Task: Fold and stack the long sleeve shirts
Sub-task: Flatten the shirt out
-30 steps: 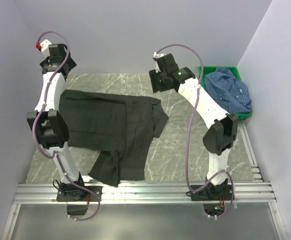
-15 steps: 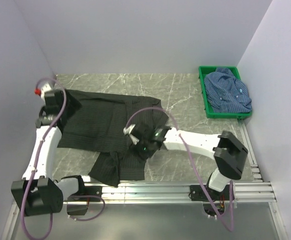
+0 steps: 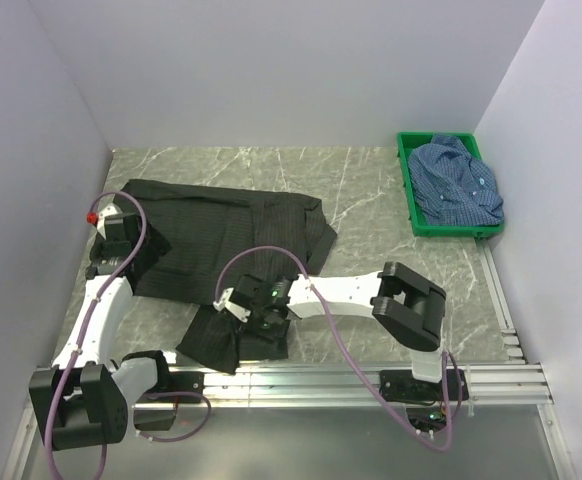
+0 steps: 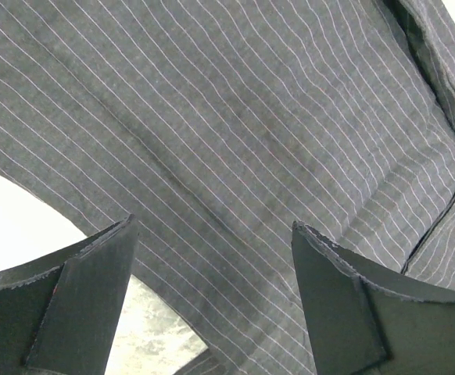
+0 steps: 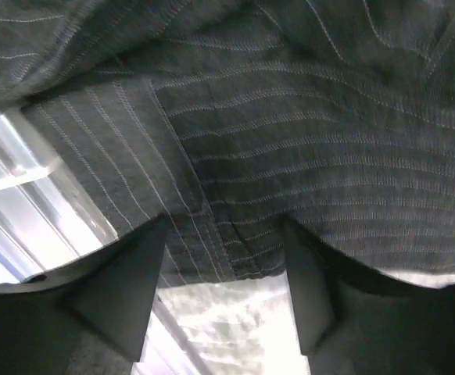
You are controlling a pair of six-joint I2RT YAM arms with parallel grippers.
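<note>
The black long sleeve shirt (image 3: 221, 235) lies spread on the marble table, one sleeve trailing toward the front edge. My left gripper (image 3: 126, 240) hovers at its left edge, open. In the left wrist view the gripper (image 4: 212, 225) has striped black cloth (image 4: 235, 117) under its gap and nothing between the fingers. My right gripper (image 3: 241, 305) is low over the trailing sleeve, open. The right wrist view shows the gripper (image 5: 223, 223) with the sleeve's hemmed cuff (image 5: 251, 250) lying between the fingertips, unclamped. The blue long sleeve shirt (image 3: 458, 180) is bunched in the crate.
The green crate (image 3: 411, 205) stands at the back right against the wall. An aluminium rail (image 3: 321, 378) runs along the front edge, close below the trailing sleeve. Walls close in on the left, back and right. Bare marble (image 3: 371, 195) shows between shirt and crate.
Both arms have come down from high at the back. The left gripper dropped to the black shirt's left edge; the right swung forward and left onto the trailing sleeve.
</note>
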